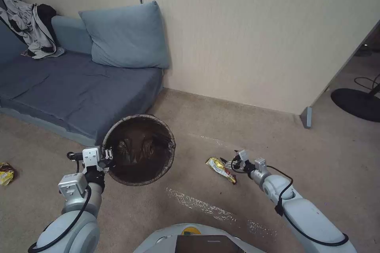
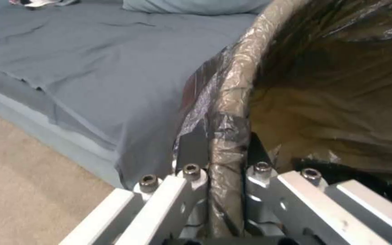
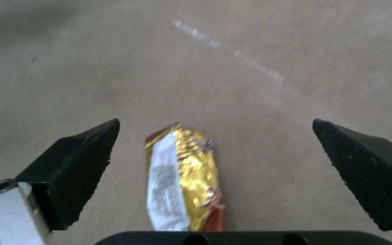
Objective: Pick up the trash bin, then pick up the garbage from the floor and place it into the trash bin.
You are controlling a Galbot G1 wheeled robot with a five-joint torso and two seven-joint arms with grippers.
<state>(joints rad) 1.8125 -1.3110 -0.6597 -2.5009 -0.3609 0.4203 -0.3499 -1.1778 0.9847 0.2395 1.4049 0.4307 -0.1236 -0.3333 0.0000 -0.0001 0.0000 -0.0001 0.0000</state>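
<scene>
While left hand [image 1: 107, 154] pinches trash bin [image 1: 139, 149] rim, right hand [image 3: 214, 163] spread — straddling gold wrapper [image 3: 184, 177], carpet around bare.

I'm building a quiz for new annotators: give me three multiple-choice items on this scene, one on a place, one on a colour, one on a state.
1. Where does the shiny gold foil snack wrapper lie?
A on the sofa
B on the carpet between the right gripper's fingers
C inside the bin

2. What colour is the bag lining the small round bin?
A dark brown
B blue
C bright green

3. What is the left gripper doing?
A hanging open over the floor
B shut on the bin's rim
C holding a wrapper

Answers: B, the right wrist view shows the wrapper on carpet between spread fingers; A, the liner looks dark brown; B, the fingers clamp the rim from both sides.
</scene>
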